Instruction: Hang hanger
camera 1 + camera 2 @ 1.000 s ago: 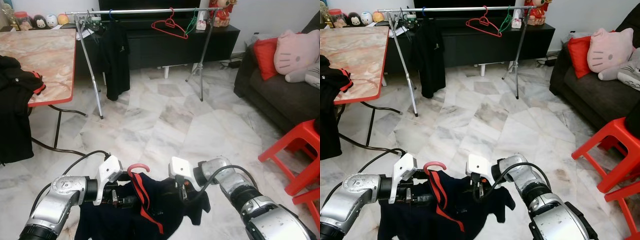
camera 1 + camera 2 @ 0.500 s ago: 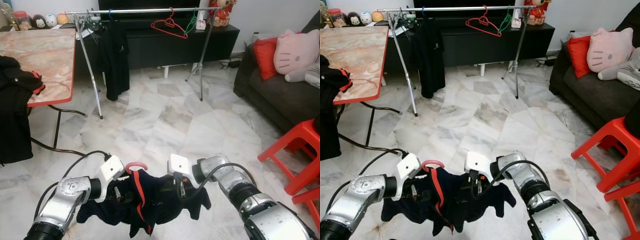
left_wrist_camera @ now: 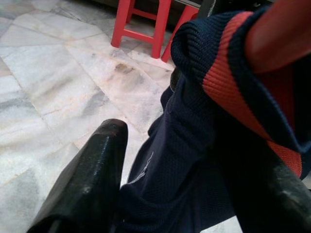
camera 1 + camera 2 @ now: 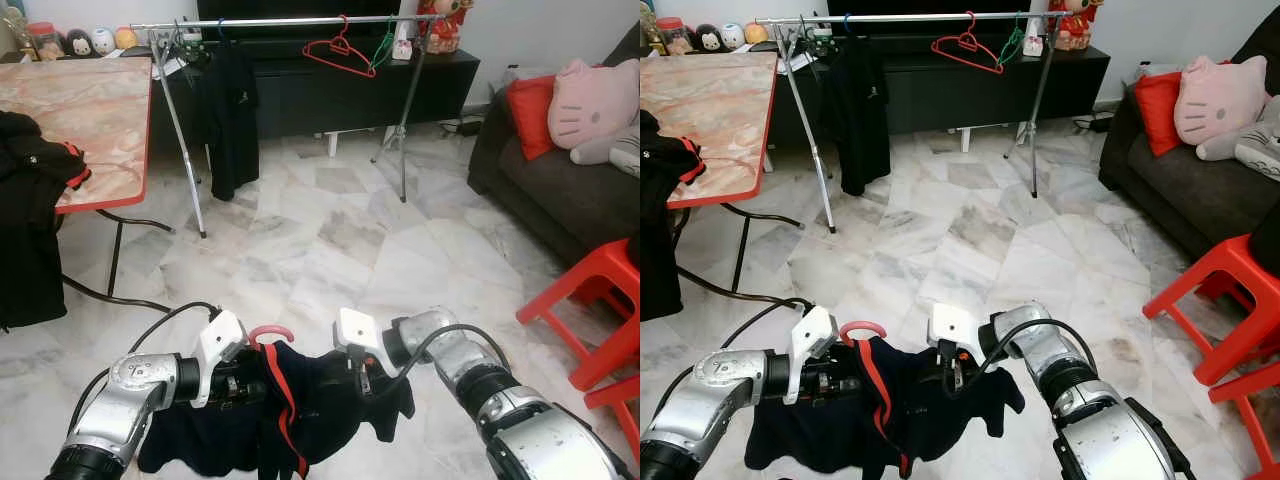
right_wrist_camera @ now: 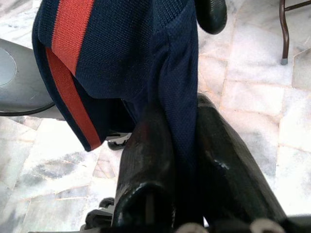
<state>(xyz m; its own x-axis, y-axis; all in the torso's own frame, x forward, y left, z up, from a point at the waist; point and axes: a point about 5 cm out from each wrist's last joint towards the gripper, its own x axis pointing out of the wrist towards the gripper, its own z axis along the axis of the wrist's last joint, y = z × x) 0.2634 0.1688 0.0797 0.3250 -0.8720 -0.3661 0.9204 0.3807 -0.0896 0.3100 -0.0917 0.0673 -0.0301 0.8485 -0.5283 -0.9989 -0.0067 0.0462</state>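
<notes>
Wide bare marble floor (image 4: pixel 330 230) stretching open up to the clothes rail (image 4: pixel 290 20), table edge (image 4: pixel 105 200) near the rail's left leg, red stool (image 4: pixel 590 290) well short of its right leg. Far below the rail, navy shirt (image 4: pixel 300 400) draped on a pink hanger (image 4: pixel 270 333), hook poking up; right gripper (image 5: pixel 184 160) pinched tight on a shirt fold; left gripper (image 3: pixel 194 160) spread wider, shirt cloth between its fingers, grip uncertain.

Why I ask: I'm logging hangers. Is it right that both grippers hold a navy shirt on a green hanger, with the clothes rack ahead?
Not quite: the hanger hook is red, not green, as the left eye view shows. Only the right gripper clearly holds the navy shirt, the left gripper open around it, with the clothes rack ahead.
</notes>
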